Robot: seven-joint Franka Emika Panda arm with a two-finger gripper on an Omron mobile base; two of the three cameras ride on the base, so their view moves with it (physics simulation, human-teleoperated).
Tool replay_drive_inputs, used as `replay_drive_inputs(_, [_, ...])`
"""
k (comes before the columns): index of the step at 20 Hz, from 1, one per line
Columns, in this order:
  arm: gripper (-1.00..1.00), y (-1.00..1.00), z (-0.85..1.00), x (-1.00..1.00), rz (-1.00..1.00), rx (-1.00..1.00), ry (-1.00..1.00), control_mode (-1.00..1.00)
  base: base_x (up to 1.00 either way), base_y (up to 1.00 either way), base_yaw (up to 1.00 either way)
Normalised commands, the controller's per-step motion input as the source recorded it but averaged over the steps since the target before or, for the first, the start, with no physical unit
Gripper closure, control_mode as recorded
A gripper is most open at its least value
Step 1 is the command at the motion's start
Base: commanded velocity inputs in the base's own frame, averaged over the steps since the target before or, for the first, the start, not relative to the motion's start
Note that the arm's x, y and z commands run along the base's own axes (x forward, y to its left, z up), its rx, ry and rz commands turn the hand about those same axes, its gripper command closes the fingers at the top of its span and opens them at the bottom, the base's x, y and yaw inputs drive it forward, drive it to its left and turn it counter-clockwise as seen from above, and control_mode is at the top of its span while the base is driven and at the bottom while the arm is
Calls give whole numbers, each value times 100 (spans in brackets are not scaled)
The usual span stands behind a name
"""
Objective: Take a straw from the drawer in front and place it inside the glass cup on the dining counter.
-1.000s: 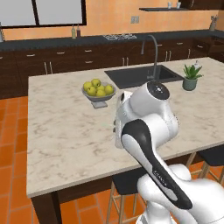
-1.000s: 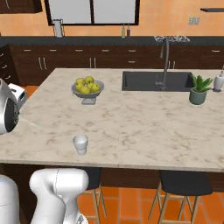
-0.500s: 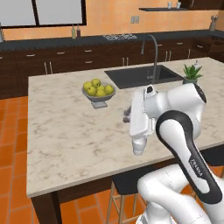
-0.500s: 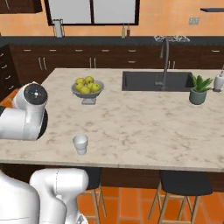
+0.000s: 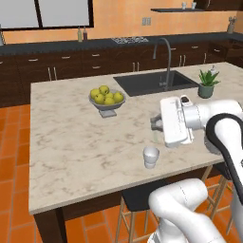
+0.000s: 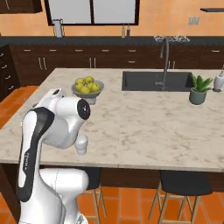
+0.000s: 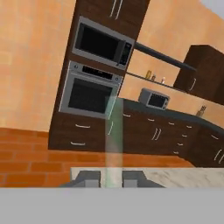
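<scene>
I see the gripper [image 7: 113,178] clenched on the straw [image 7: 114,135], a thin pale translucent stick w/ greenish tint, rising straight up btwn the fingertips [image 7: 87,178] in hand view. Hand sits over the dining counter [image 5: 71,142], just above & right of the glass cup [image 5: 151,156], a small whitish tumbler near the counter's front edge.

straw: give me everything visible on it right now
In the hand view the straw is a thin, straight, translucent pale stick with a greenish tint. It rises lengthwise from between the two dark tips of the shut end effector, which clamp its lower end. It hangs in the air, its free end clear of everything, with the edge of the dining counter beside the tips. In the left base view it shows faintly at the hand, above and behind the glass cup.
</scene>
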Motion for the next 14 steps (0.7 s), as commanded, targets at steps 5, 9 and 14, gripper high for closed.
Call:
replay_drive_inputs(5, [100,-60,5,0,22,14,15,-100,0,0,0])
replay_drive_inputs(9, [100,-78,0,-3,19,8,4,-100,0,0,0])
replay_drive_inputs(14, [100,-56,-6,-5,13,6,2,-100,0,0,0])
